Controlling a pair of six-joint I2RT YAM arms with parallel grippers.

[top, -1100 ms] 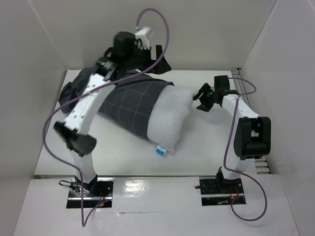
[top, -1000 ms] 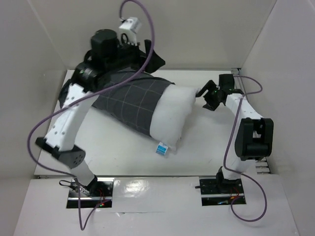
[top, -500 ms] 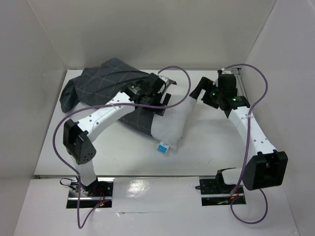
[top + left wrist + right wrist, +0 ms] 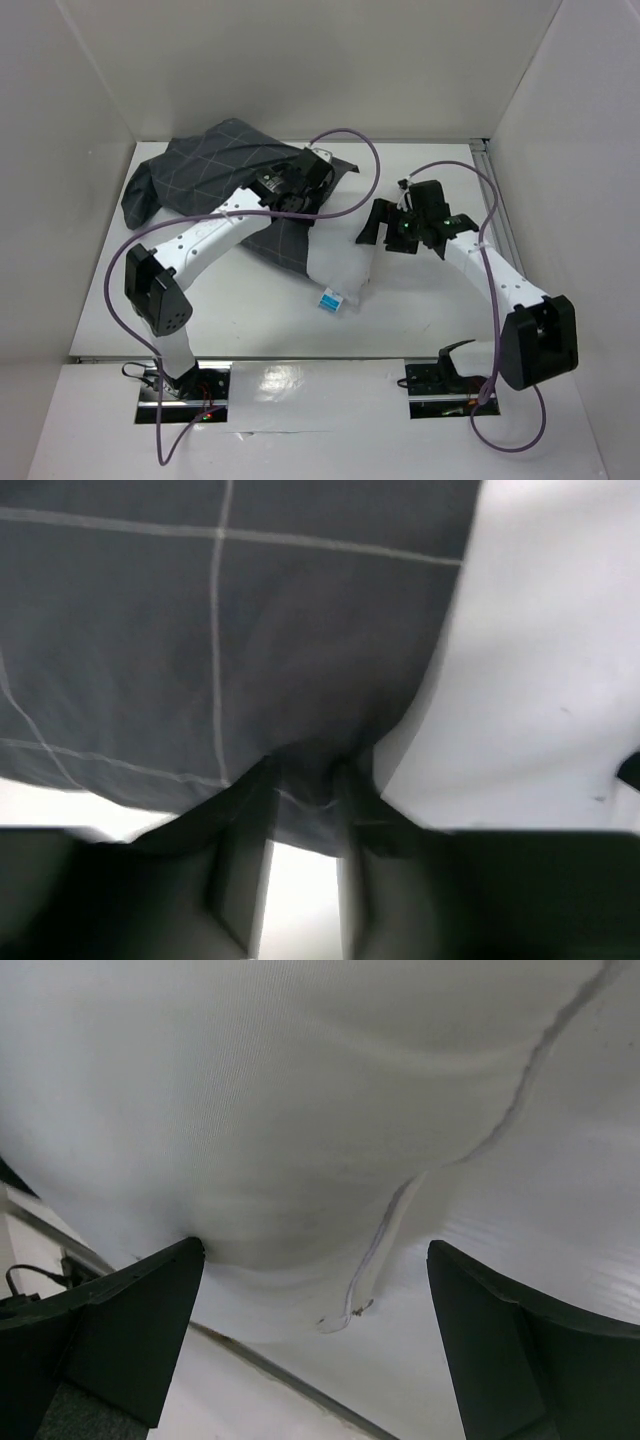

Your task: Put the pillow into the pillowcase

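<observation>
Within the last second the left arm has come down from high over the far side of the table. Its left gripper (image 4: 305, 770) now sits at the open edge of the pillowcase (image 4: 215, 155), fingers drawn narrow and closing on a fold of the dark checked hem. The pillow (image 4: 345, 262) bulges white just to that gripper's right in the wrist view. The right arm has swung in as well: the right gripper (image 4: 315, 1250) stands with jaws spread wide and holding nothing, the pillow's end seam directly ahead between them and seemingly touching. Much of the case lies slack and heaped beyond the left gripper, while the pillow's near end and its tag (image 4: 328, 303) are uncovered. I judge this a regrasp, hem about to be gripped and pillow braced, so the task is perhaps half done. Counted: one pillow, one pillowcase, one tag, two grippers.
</observation>
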